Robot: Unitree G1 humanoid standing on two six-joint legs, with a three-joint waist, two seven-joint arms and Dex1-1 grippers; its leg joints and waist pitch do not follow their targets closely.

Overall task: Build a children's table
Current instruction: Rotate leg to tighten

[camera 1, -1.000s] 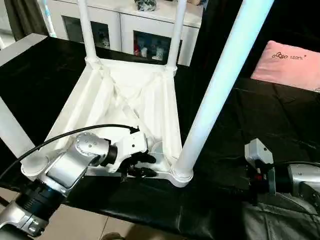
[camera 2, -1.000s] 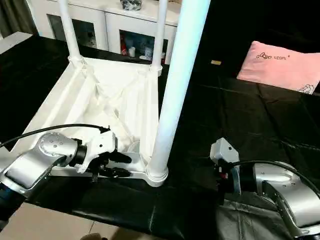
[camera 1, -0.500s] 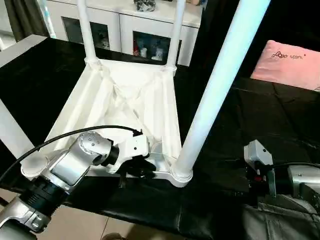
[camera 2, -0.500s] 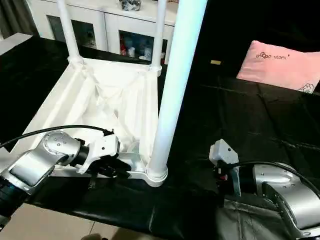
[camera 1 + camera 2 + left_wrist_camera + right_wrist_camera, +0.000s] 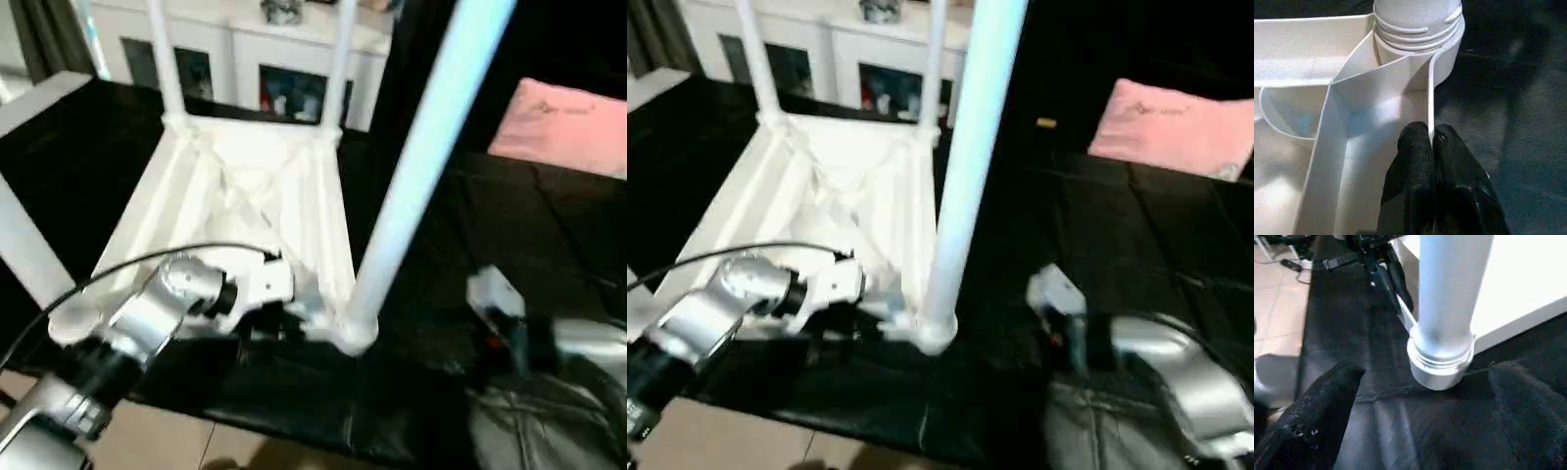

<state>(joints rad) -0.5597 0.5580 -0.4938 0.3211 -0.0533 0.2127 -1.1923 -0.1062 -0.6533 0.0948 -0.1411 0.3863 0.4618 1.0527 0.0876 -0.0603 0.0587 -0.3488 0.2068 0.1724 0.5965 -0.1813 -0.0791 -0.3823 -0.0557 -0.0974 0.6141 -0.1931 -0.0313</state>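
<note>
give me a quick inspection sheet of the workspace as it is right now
surface: black sheet covering the work surface, creased.
job's things: white plastic ribbed tabletop lies upside down; white round legs stand in its corner sockets, the near-right leg seated.
clutter: pink pillow far right on the sheet.
grippers: left gripper pinches the tabletop's thin rim wall by the near-right socket; right gripper open, facing that leg's base, not touching.
cables: black cable arcs over the left forearm.
surroundings: white glass-door cabinet behind; tiled floor below.
</note>
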